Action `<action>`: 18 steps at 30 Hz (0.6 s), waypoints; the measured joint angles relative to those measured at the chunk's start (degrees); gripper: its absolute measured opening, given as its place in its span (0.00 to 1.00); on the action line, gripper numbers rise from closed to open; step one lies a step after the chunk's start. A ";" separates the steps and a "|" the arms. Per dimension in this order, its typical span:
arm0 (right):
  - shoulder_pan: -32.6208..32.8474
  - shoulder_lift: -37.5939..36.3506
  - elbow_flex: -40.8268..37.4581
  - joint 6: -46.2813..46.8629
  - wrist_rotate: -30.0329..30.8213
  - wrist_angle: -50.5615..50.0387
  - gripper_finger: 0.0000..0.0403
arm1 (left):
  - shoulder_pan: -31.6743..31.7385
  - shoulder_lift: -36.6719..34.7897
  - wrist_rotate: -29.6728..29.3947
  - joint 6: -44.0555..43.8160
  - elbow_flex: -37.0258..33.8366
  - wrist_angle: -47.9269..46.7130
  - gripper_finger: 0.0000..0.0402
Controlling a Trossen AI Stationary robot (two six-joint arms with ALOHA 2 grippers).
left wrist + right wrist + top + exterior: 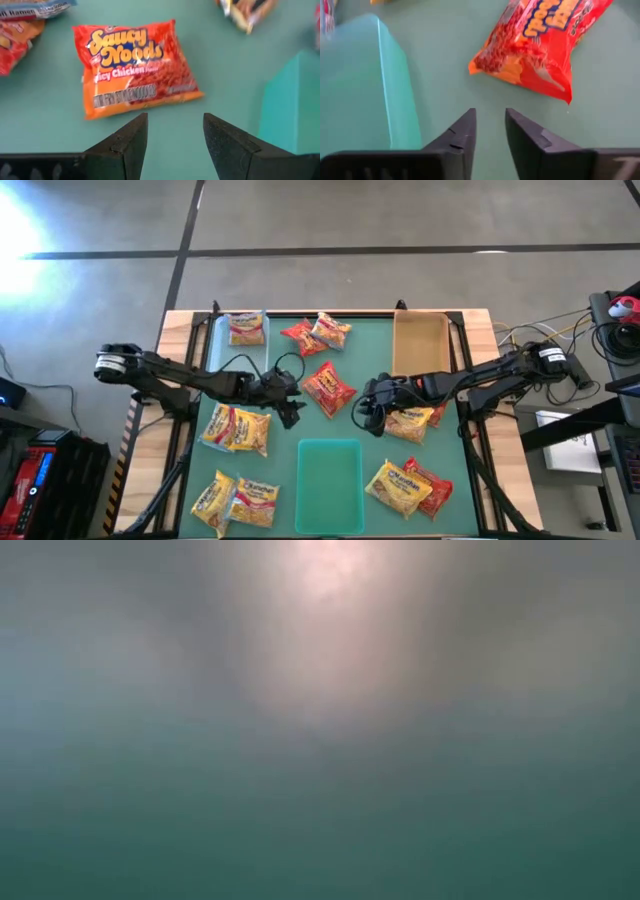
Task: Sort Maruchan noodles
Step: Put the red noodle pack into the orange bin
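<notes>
A red-orange noodle packet (328, 388) lies flat on the green mat at mid-table, between my two grippers. My left gripper (291, 408) stands just left of it, open and empty; its wrist view shows the packet (135, 65) ahead of the fingers (175, 135). My right gripper (364, 412) stands just right of the packet, slightly open with nothing between its fingers (490, 125); the packet (540, 45) lies ahead. Other packets lie about: yellow ones (237, 428) (235, 500) at left, yellow and red ones (408, 487) at near right, a yellow and a red one (415, 421) under the right arm, and two (318, 334) at the far middle.
A clear tray (222, 340) at the far left holds one packet. A tan tray (420, 345) stands at the far right. A green tray (330, 485) sits near the front middle, close to both grippers (295, 100) (360, 85). The low view shows only blur.
</notes>
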 joint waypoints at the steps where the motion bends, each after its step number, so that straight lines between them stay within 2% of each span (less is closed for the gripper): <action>1: -0.53 0.00 0.00 0.78 0.12 0.76 0.30 | 0.02 0.00 -0.25 -2.13 -0.99 2.82 0.43; 7: -5.72 0.00 0.00 5.07 0.60 2.58 0.43 | 0.25 0.00 -2.79 -13.94 -5.67 14.01 0.43; 13: -11.35 0.00 0.00 5.21 0.01 2.52 0.49 | 0.54 1.17 -2.76 -19.97 -6.02 13.96 0.43; 18: -13.81 0.11 -0.02 5.00 -0.47 2.90 0.49 | 0.45 5.27 -0.80 -19.81 -3.52 13.98 0.43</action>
